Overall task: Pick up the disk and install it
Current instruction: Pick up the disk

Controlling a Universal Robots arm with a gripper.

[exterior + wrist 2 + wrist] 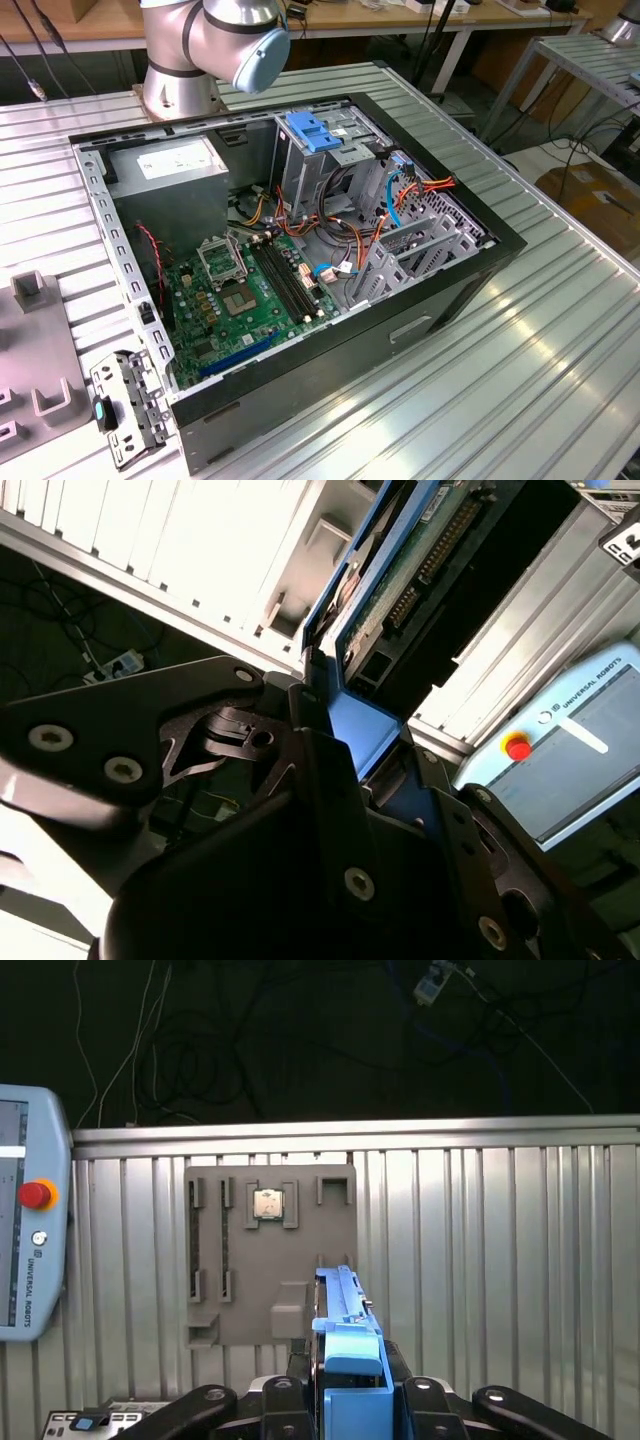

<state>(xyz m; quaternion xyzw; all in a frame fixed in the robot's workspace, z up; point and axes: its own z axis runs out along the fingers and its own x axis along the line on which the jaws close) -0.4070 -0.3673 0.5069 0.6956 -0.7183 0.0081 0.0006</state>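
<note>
Blue-railed, edge-on: pinching the disk [345,1310] in the end effector [350,1400], likely to suit the case's [330,360] one-o'clock drive cage [345,155].

Exterior view: gripper out of frame. Pendant [570,750] [25,1240] in both wrist views, probably close behind fingers [405,1410].

The ribbed aluminium table [560,340] carries an open black computer case [330,390] lying on its side near the middle, with the robot arm's base [180,85] standing just behind it. A grey fixture plate [35,360] lies flat at the exterior view's left, and a small perforated metal bracket [130,405] rests between that plate and the case's front corner. In the first wrist view the same plate [270,1260] lies flat on the ribbed surface [500,1260], and a teach pendant [30,1250] sits at the table's edge.
</note>
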